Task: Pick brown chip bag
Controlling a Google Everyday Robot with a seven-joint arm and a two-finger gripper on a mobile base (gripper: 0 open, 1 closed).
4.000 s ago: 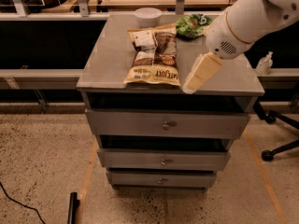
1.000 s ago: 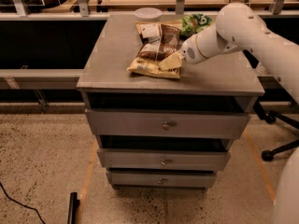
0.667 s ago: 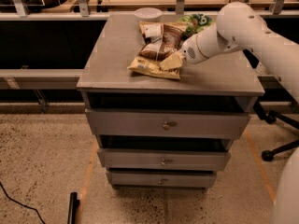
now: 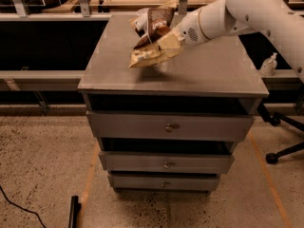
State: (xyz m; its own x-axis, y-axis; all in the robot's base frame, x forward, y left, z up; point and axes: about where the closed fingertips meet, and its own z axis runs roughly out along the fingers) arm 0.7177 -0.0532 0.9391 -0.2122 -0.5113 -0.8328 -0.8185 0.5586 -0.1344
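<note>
You've got the end effector clamped on the brown chip bag, which apparently hangs just clear of the worktop above its middle, long axis slanting up toward the worktop's back edge.

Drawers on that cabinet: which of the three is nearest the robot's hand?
The top drawer, just under the cabinet top. The gripper hangs above that top, fingers shut on the chip bag; the middle drawer and bottom drawer sit lower.
</note>
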